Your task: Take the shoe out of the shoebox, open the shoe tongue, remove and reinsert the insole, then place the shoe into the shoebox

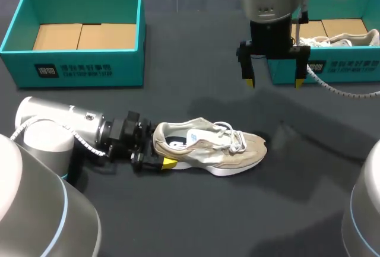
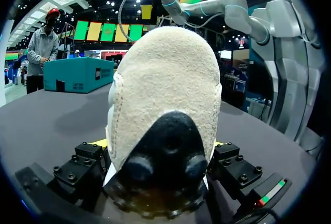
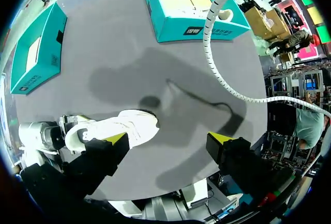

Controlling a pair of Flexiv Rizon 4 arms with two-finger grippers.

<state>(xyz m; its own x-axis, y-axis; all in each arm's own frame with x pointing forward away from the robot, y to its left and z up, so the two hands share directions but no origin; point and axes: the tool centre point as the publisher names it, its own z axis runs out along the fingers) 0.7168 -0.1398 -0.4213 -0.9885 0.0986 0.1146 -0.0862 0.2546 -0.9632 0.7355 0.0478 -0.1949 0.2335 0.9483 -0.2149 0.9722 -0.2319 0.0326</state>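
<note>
Filling the left wrist view, the shoe (image 2: pixel 165 105) is showing its heel, and the left hand (image 2: pixel 159 145) is clamping that heel from both sides, low over the table (image 1: pixel 196 209). The shoe is sitting upright on its sole, outside both boxes, so the first step is looking done. Its laces (image 1: pixel 233 137) are lying across the tongue (image 1: pixel 209 131), which is not looking pulled open, and the insole (image 1: pixel 177 142) is appearing to sit inside. By my judgement, opening the tongue, taking the insole out and back, and boxing the shoe are all remaining.

Beyond the shoe's toe half, the right hand (image 1: pixel 274 82) is hanging above the table with fingers wide apart, gripping nothing. Past it, the right box (image 1: pixel 350 67) is holding a second shoe (image 1: pixel 350 38). Beyond the shoe's heel end, the left box (image 1: pixel 83 70) is showing only cardboard. Nothing is lying between the right hand and the shoe — though the laces over the tongue are probably going to hinder its opening, and the right arm's coiled cable (image 1: pixel 341 91) is dangling well clear of the toe end.
</note>
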